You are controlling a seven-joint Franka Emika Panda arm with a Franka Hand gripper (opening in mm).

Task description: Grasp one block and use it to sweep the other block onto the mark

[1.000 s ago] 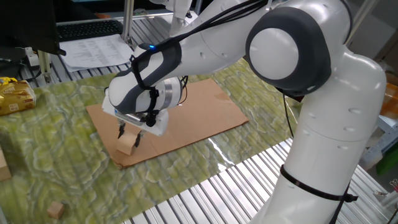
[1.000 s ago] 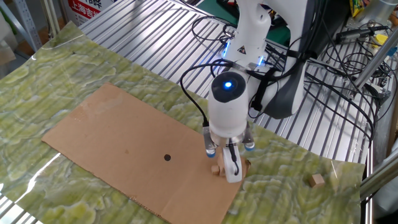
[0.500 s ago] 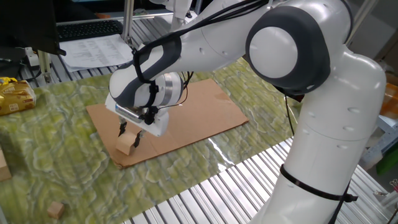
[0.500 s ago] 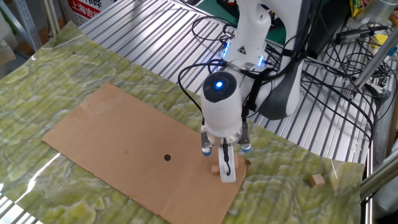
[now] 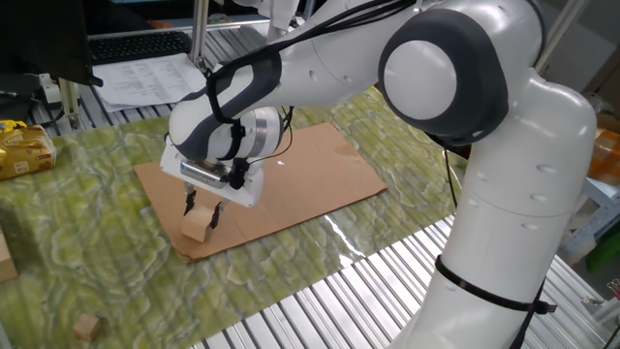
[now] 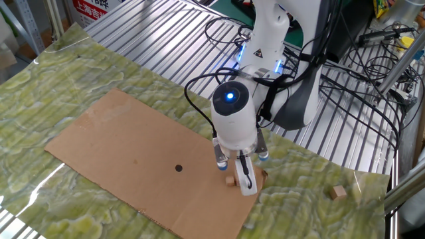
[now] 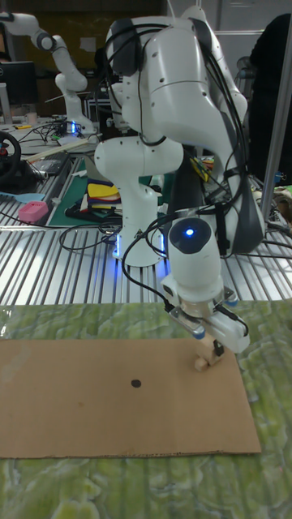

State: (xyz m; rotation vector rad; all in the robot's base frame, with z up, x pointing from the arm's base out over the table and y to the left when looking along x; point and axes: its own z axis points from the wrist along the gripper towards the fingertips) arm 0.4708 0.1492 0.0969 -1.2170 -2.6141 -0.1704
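Other fixed view, near to far: mid-sized tan wooden cube [image 6: 339,192] alone on the green marbled cloth [image 6: 53,86], well apart from the rest, at 3 o'clock of the flat brown cardboard sheet [image 6: 119,146]; tiny light brown wooden cube [image 6: 230,180] on the cardboard near its 3 o'clock end, just beside the white finger; small round black dot [image 6: 178,168] at 9 o'clock of the tiny cube, near but apart from it; white Franka arm [image 6: 234,113] leans down over that end; ribbed metal tabletop [image 6: 166,40] and black cables [image 6: 352,86] behind. One fixed view: two-finger gripper [image 5: 201,211] points down, fingers spread to either side of the largest light tan wooden cube's [image 5: 198,229] top; cube sits on the cardboard at its near corner; cannot tell if the fingers clamp it or only straddle it; tiny cube and dot are hidden here.
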